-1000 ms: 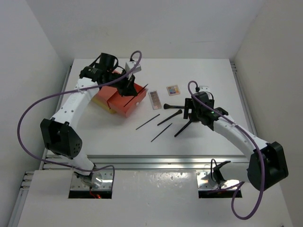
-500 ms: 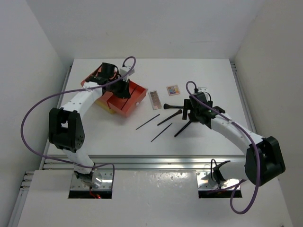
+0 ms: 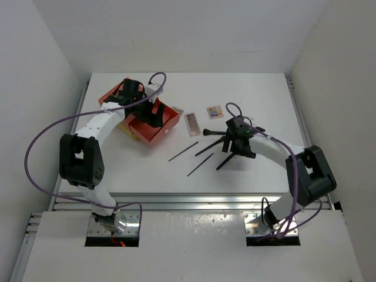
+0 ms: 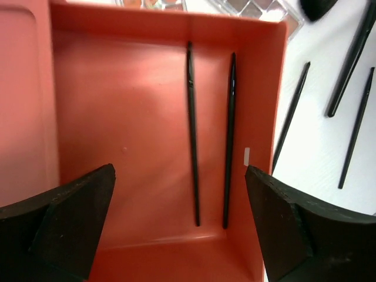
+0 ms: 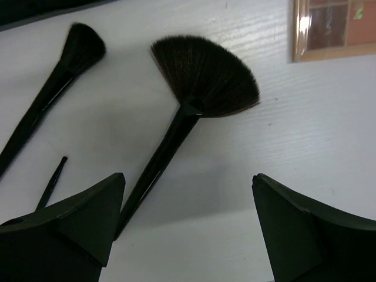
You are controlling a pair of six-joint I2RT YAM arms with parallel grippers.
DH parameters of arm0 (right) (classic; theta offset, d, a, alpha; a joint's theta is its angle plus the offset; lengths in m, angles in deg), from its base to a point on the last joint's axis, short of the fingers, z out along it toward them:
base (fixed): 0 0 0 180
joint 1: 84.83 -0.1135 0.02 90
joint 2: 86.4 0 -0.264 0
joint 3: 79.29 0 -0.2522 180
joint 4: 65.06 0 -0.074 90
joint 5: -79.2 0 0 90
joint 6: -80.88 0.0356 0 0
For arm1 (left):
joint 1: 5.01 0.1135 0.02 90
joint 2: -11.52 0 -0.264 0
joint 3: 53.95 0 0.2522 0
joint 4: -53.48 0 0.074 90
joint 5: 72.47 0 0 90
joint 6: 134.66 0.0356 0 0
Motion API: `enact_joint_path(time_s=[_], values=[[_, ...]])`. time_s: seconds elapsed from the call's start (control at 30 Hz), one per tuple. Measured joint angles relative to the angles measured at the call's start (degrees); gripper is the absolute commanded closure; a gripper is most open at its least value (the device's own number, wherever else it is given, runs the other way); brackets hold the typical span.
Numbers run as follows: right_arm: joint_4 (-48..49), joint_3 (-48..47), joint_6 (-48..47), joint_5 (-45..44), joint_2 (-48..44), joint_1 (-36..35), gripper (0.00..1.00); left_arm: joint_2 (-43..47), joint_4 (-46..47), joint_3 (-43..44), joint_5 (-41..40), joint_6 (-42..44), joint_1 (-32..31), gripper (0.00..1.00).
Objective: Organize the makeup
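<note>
Since a second ago the left arm has dipped down over the orange box. Its claw carried a thin stick then and is empty now. The right arm's elbow has swung in from the right edge, its claw hardly shifted.

Nearest, about the middle of the table, the near stick [image 3: 200, 164] and the far stick [image 3: 183, 151] lie apart, slanting the same way. Just right of them is the fan brush [image 5: 179, 120], bristles flat on the table. The right claw [image 5: 188, 194] hangs over its handle, fingers spread wide to either side and gripping nothing. Beside it lies a round brush [image 5: 59, 76], and a little farther a third brush [image 3: 212, 132] lies crosswise.

Beyond these, a long palette [image 3: 192, 124] of pinkish-brown squares and a square palette [image 3: 215, 112] of mixed colours rest flat, near each other but apart. A clear-cased palette [image 4: 252, 7] sits just outside a corner of the orange box [image 4: 117, 106], which stands toward the far left corner. In the compartment facing the loose sticks, the inner stick [image 4: 191, 135] and the wall-side stick [image 4: 229, 138] lie side by side. The left claw [image 4: 179, 176] hovers above that compartment, wide open and empty.
</note>
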Motion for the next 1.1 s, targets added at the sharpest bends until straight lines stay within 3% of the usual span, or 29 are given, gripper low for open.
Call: enact_joint_path(time_s=[0.3,0.5,0.57,0.7,0.77,0.93,1.1], values=[[-2.08,-6.36,9.22,0.13,13.18,0.00,0.26,0.35,-2.84,8.46,-2.91,3.63,-0.61,0.01],[-3.19,-8.50,13.11,0.31,15.65,0.52,0.62,0.50,-5.60,13.68,-3.13,8.11,-0.94,0.01],[-3.02,-8.44,14.36,0.85,15.76,1.16,0.79,1.01,-5.88,15.32,-1.29,10.47,-0.94,0.01],[-2.08,-7.96,15.43,2.86,15.58,2.95,1.00,3.32,-6.38,18.03,4.15,14.60,-0.92,0.01],[-1.70,-7.32,15.67,3.30,14.93,3.39,1.00,4.72,-6.43,19.06,6.75,15.56,-0.92,0.01],[-1.57,-3.82,14.10,2.75,11.21,3.28,1.00,6.93,-6.27,19.32,13.66,16.28,-1.33,0.11],[1.97,-2.69,10.73,1.27,0.57,1.27,1.00,6.99,-6.03,16.00,16.00,15.08,-5.35,0.13]])
